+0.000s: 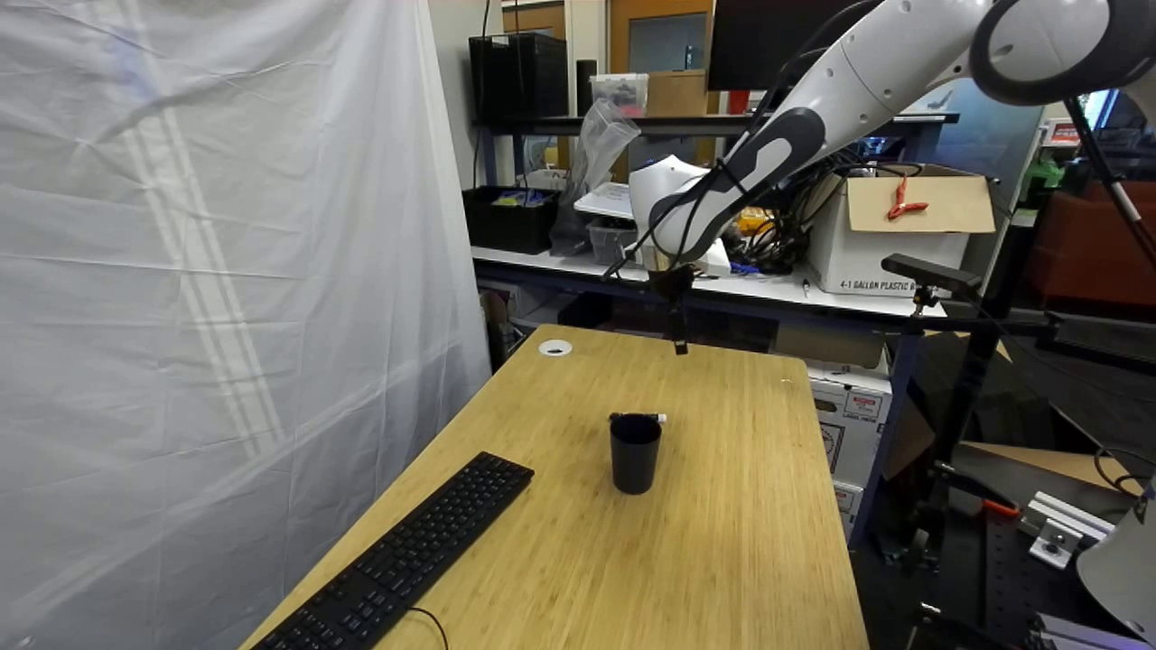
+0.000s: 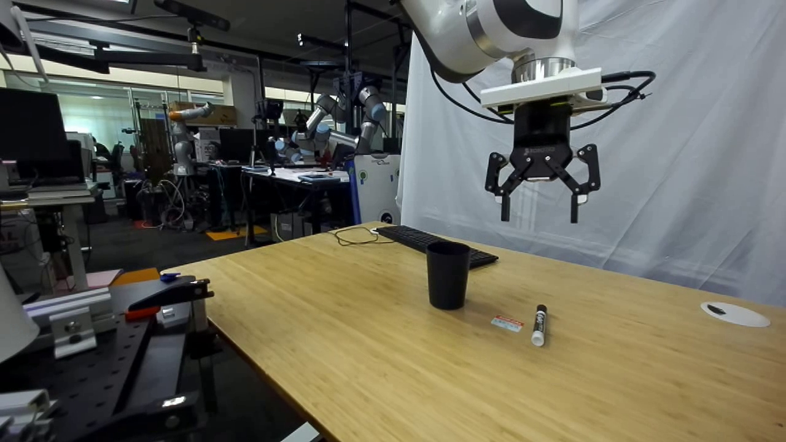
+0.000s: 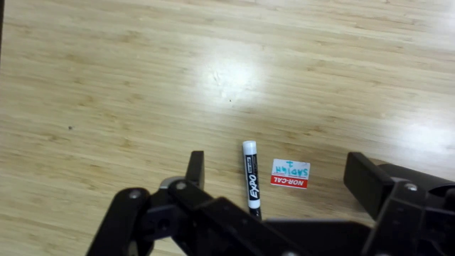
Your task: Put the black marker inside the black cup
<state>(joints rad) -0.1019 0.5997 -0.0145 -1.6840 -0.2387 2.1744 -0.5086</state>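
Observation:
The black marker (image 2: 539, 325) lies on the table in an exterior view. It has a black label, a white end and a dark cap. In an exterior view its white end (image 1: 661, 418) shows behind the cup. The black cup (image 2: 447, 276) stands upright, also in an exterior view (image 1: 635, 465). My gripper (image 2: 540, 215) is open and empty, high above the table. In the wrist view the marker (image 3: 251, 174) appears between the open fingers (image 3: 277, 167), nearer the left one; its cap end is partly hidden. The cup (image 3: 414, 176) is partly hidden behind the right finger.
A red and white sticker (image 3: 290, 173) is on the table between marker and cup. A black keyboard (image 1: 397, 560) with a cable lies along the curtain side. A white disc (image 2: 735, 314) lies at the table's edge. A white curtain (image 1: 226, 271) hangs beside the table.

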